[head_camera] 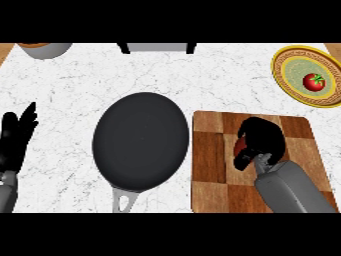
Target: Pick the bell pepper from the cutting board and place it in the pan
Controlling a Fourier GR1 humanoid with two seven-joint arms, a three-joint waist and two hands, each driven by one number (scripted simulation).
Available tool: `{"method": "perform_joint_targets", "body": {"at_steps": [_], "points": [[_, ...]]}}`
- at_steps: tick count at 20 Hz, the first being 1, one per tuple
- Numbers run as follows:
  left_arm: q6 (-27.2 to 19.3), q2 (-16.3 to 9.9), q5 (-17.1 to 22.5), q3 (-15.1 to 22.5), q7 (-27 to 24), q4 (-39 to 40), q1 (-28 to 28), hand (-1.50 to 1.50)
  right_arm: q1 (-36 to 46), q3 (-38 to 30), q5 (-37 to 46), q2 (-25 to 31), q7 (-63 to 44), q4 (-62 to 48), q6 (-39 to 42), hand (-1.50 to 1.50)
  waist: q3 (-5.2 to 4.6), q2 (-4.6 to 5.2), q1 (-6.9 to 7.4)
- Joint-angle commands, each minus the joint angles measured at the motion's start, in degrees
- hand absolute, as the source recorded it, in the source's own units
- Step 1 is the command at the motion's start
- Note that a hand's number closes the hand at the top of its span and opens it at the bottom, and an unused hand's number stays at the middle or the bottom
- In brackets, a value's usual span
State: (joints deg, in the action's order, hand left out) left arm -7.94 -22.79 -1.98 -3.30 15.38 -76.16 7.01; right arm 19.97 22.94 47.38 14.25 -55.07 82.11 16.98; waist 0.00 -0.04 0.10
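Note:
A red bell pepper (239, 147) lies on the wooden cutting board (217, 170) at the right, mostly hidden. My right hand (265, 137) is over it with fingers curled round it; only a red sliver shows at the hand's left side. The dark pan (140, 141) sits at the middle of the counter, its grey handle (124, 201) pointing toward me. My left hand (12, 142) rests open at the far left edge, fingers up, apart from the pan.
A yellow-rimmed plate (294, 62) with a tomato (314, 82) stands at the back right. A grey bowl (46, 49) is at the back left, and a white object (157, 47) at the back centre. The counter is white marble.

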Motion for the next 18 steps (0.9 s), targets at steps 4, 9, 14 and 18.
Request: {"method": "perform_joint_targets", "body": {"at_steps": [4, 9, 14, 18], "points": [[2.06, 0.16, -1.33, -2.9, 0.47, 1.96, 2.74, 0.0, 0.29, -2.74, 6.15, -0.49, 3.93, -3.14, -0.03, 1.5, 0.0, 0.05, -0.04], [3.47, -0.8, -0.27, -4.0, -2.82, 1.38, -1.87, 0.0, -8.2, 2.17, 2.97, 6.84, 19.92, 6.55, 0.03, 1.5, 0.03, -0.24, -0.49], [2.61, 0.13, -0.06, -4.34, -2.23, 1.19, -0.99, 0.0, -13.45, 3.68, -0.11, 16.69, 37.95, 16.19, -1.72, 1.5, 0.05, -0.31, -1.28], [2.24, 1.34, -0.95, -3.26, -2.62, 0.95, -2.5, 0.0, -13.92, -1.7, -0.56, 18.34, 46.48, 20.23, -11.84, 1.5, 0.1, -0.25, -1.12]]}}
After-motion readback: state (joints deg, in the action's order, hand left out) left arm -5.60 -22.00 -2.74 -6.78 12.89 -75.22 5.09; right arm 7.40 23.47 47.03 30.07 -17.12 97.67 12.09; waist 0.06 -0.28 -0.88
